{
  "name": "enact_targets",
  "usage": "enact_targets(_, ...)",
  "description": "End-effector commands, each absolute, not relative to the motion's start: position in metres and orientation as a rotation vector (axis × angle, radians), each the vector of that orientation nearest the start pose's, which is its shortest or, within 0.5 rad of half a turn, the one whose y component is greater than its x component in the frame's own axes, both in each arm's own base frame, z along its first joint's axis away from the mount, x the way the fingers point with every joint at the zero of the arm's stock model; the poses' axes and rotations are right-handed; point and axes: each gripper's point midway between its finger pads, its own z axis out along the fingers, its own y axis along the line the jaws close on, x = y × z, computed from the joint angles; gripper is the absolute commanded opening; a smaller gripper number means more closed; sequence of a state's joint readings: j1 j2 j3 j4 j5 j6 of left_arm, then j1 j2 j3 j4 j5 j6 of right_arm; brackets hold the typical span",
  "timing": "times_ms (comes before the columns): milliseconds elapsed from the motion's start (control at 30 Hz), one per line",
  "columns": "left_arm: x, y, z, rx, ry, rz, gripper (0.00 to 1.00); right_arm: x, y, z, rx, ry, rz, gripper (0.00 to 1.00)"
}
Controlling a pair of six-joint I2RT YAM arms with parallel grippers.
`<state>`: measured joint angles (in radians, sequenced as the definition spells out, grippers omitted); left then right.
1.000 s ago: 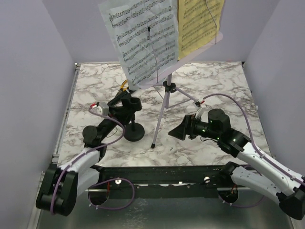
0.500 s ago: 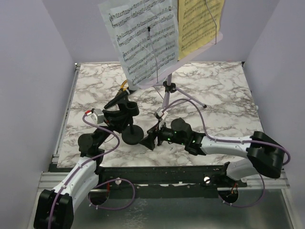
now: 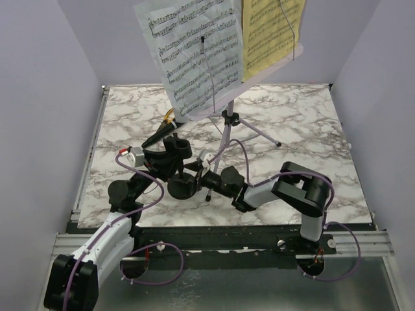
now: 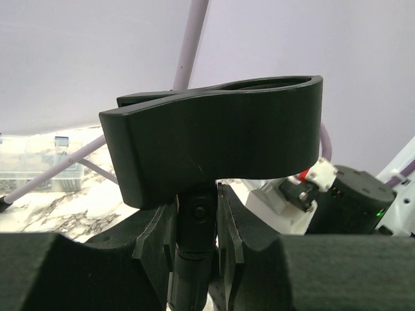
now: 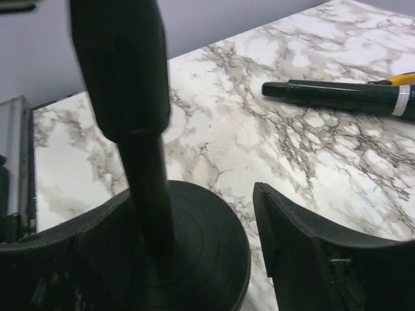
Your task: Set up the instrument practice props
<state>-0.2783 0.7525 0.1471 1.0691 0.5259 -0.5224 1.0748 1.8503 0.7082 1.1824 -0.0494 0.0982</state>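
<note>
Clamping the post: left gripper [image 4: 196, 223] is closed narrow on the mic stand [image 3: 180, 170] just under its clip [image 4: 214, 139], fingers [image 4: 155, 240] pressed to both sides of the post. My read: it grips high so the clip mouth faces up and stays free for loading.

Right gripper [image 5: 194, 214] is low above the desk with jaws wide, one either side of the round base [image 5: 207, 259]. Marble shows between the right finger and the base rim, so no grip there. Likely about to pin the base so the stand can't tip or skate when the mic goes in.

The stand sits upright, left of centre and close to the desk's [image 3: 311, 123] near edge. The nearest tripod foot of the music stand [image 3: 224, 136] lands just beside the right gripper, and its cable loops across that leg: snag risk.

The microphone [image 5: 337, 96] lies flat on the marble behind the stand, toward the left, with the yellow pliers [image 5: 403, 79] at its far end. Nobody is holding it and it isn't clipped yet.

The music stand stands mid-desk toward the far edge, with the white page [image 3: 194, 52] and yellow page [image 3: 269, 32] side by side on its shelf. That part looks done; seating the mic is what's left.
</note>
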Motion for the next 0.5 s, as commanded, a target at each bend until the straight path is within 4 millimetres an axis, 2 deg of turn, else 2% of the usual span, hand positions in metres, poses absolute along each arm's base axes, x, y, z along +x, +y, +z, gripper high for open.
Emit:
enact_targets(0,0.222,-0.174,0.295,0.356,1.065,-0.997,0.05,0.242,0.444,0.127,-0.711,1.341,0.891,0.7)
enact_targets(133,0.22,-0.174,0.296,0.357,1.054,-0.996,0.05,0.244,0.427,0.081,-0.707,1.384,0.794,0.62)
enact_targets(200,0.22,-0.175,0.296,0.359,1.054,-1.0,0.05,0.242,0.42,0.068,-0.739,1.357,0.755,0.56)
enact_targets(300,0.22,-0.176,0.295,0.363,1.057,-1.003,0.05,0.237,0.412,0.07,-0.716,1.294,0.758,0.56)
enact_targets(467,0.221,-0.178,0.291,0.372,1.07,-1.004,0.06,0.234,0.427,0.08,-0.779,1.286,0.78,0.71)
